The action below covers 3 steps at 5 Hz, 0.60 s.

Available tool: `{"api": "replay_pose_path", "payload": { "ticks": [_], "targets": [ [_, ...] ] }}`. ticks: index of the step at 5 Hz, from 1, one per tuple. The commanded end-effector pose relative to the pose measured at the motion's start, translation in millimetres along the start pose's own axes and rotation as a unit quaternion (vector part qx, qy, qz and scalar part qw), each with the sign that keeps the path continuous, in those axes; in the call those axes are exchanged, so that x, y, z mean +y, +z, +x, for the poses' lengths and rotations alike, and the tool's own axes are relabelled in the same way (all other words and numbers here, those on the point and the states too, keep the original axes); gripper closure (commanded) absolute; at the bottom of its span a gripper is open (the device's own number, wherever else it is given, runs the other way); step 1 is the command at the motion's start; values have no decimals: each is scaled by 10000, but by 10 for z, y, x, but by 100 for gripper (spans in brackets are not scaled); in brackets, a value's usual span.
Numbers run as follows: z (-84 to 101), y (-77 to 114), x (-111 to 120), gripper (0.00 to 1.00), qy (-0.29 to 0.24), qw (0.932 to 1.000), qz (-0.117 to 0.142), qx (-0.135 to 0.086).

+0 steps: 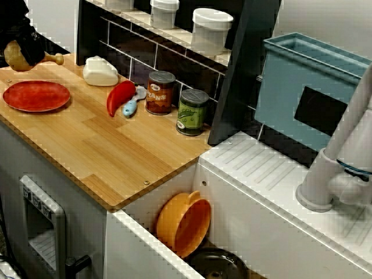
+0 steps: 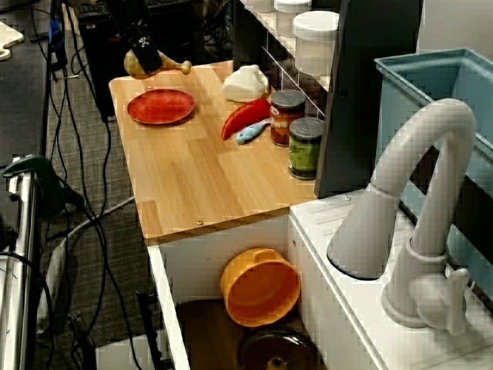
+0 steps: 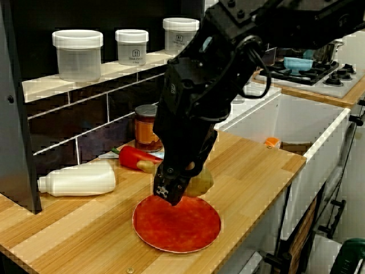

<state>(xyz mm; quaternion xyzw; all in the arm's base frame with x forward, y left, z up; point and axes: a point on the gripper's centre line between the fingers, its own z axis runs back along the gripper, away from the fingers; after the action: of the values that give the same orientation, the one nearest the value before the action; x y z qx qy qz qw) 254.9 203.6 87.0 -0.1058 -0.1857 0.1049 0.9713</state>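
Toy-kitchen vibe here: light wooden countertop (image 1: 116,151), dark tiled backsplash (image 1: 125,40) along its back edge, and a pale shelf (image 3: 108,73) above. A white sink unit (image 1: 256,174) with a faucet (image 2: 435,223) butts against one end. There's a grey floor (image 2: 85,177) with cables everywhere.

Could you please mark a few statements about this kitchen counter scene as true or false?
1. The gripper holds a toy drumstick. True.
2. Food lies on the red plate. False: the plate is bare.
3. The white bottle stands upright. False: it lies on its side by the tiled wall.
4. The orange bowl is down in the sink. True; it leans tilted there.
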Motion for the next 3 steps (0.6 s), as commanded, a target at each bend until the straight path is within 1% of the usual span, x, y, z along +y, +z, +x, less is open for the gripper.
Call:
{"api": "replay_pose_path", "payload": {
  "ticks": [1,3],
  "targets": [
    [122,44,-70,100,-224,9990,310,-209],
    [57,-120,-67,100,-379,9978,544,-84]
  ]
}}
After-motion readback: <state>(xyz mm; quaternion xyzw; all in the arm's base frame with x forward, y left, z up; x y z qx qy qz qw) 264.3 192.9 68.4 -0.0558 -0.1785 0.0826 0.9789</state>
